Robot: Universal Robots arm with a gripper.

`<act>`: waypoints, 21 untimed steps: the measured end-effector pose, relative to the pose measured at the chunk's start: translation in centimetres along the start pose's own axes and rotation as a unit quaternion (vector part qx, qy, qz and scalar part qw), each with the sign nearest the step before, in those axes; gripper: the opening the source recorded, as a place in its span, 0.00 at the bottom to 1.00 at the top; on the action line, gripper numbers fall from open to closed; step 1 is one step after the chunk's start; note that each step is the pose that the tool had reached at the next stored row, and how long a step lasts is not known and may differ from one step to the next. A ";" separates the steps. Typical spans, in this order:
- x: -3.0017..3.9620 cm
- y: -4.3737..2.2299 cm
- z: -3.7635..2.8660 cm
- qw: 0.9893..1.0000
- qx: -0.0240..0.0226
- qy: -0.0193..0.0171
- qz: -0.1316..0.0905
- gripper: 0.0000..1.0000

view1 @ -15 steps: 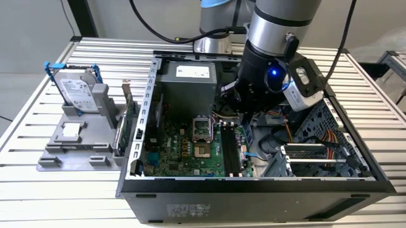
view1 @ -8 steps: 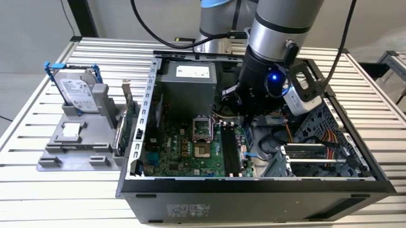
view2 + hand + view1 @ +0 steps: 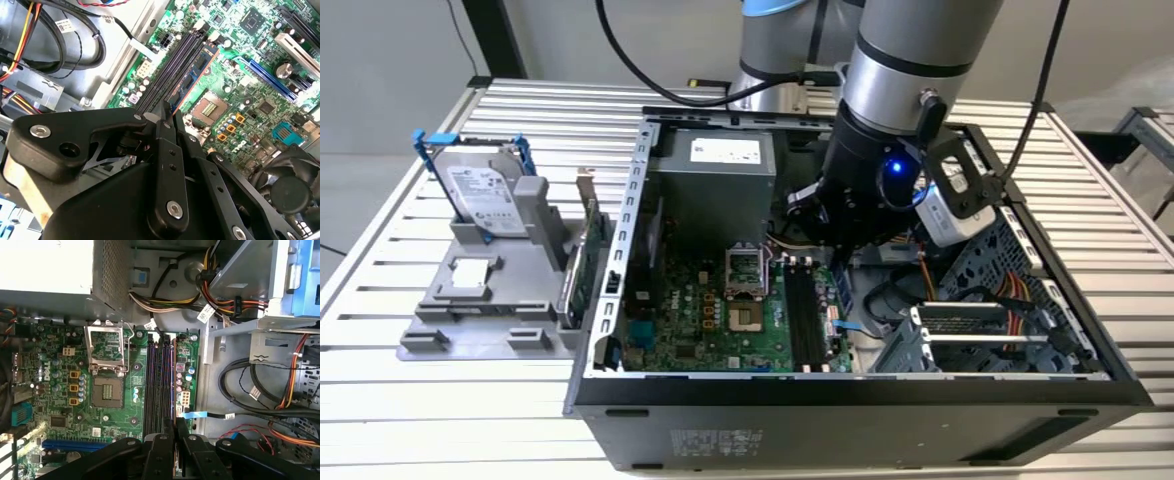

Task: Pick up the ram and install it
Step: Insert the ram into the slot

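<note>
Clenched on the ram, the end effector sits low inside the open computer case, holding the stick edge-down along the memory slots of the green motherboard. From the exterior view's left: a hard drive stands in a grey holder on the slatted counter, then the case, with the arm reaching down beside the drive cage.

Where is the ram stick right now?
In the second wrist view, the ram is held in the gripper above the motherboard, beside the memory slots.
</note>
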State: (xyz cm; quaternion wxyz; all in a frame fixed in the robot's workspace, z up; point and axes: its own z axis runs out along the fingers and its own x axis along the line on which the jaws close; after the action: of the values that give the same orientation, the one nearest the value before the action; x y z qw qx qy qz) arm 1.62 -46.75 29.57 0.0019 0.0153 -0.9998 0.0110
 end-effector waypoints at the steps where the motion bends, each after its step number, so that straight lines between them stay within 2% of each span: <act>1: 0.00 0.00 0.00 1.000 0.000 0.000 0.000 0.00; 10: 0.00 0.01 0.13 1.000 0.000 0.000 0.000 0.00; 21: 0.00 0.02 0.90 1.000 0.000 0.000 0.000 0.00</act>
State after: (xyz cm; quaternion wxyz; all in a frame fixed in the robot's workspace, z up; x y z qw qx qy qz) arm 1.62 -46.75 28.66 0.0022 0.0153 -0.9998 0.0110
